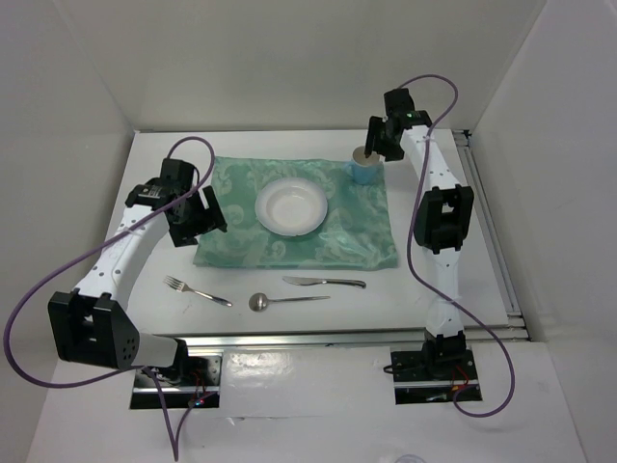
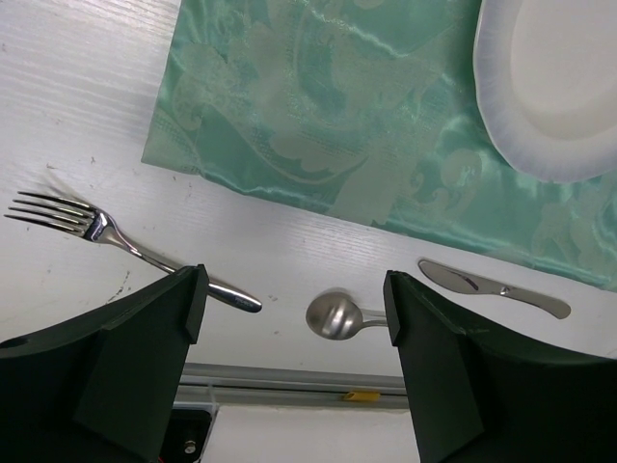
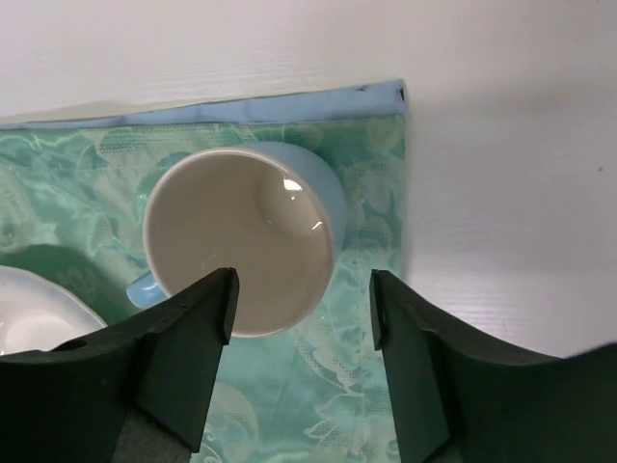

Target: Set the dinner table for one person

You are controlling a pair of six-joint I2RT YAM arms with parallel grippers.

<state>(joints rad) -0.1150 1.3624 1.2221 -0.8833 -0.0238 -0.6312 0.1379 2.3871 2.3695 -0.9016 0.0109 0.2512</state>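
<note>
The dinner table (image 1: 463, 280) carries a teal placemat (image 1: 299, 231) with a white plate (image 1: 291, 206) in its middle. At the mat's far right corner stands a blue mug (image 1: 366, 172), upright and empty (image 3: 241, 241). My right gripper (image 1: 374, 147) hovers just over it, open (image 3: 301, 299); one finger overlaps the mug's near rim and nothing is held. A fork (image 1: 196, 290), spoon (image 1: 284, 301) and knife (image 1: 325, 282) lie on the bare table in front of the mat. My left gripper (image 1: 202, 220) is open and empty over the mat's left edge (image 2: 294, 299), with the spoon's bowl (image 2: 335, 315) seen between its fingers.
A metal rail (image 1: 337, 338) runs along the near edge and another along the right side (image 1: 492, 231). White walls close in the back and both sides. The fork (image 2: 116, 236) and knife (image 2: 492, 287) lie apart from the placemat (image 2: 318, 125).
</note>
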